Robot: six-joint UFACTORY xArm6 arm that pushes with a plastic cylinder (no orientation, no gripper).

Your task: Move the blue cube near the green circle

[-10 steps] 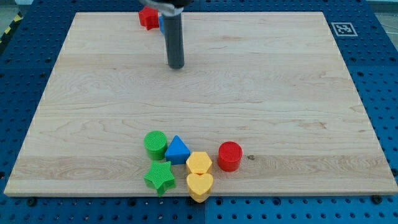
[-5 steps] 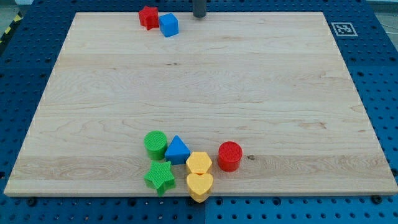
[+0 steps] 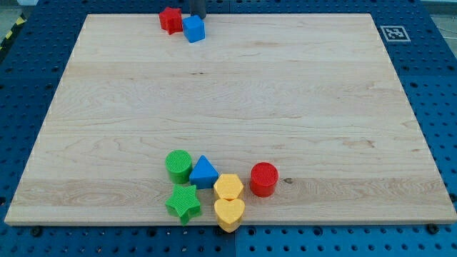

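The blue cube (image 3: 193, 28) sits at the top edge of the wooden board (image 3: 300, 107), touching a red star (image 3: 170, 19) on its left. The green circle (image 3: 178, 165) stands near the view's bottom, left of centre. My tip (image 3: 199, 16) shows at the very top of the view, just above the blue cube and slightly to its right; most of the rod is cut off by the frame.
Around the green circle lie a blue triangle (image 3: 204, 173), a green star (image 3: 183, 203), a yellow hexagon (image 3: 228, 187), a yellow heart (image 3: 229, 213) and a red cylinder (image 3: 263, 178). A marker tag (image 3: 394, 33) sits beyond the board's top right corner.
My tip moved from the board's upper middle up to the top edge, then left to just above the blue cube. The blocks have not moved.
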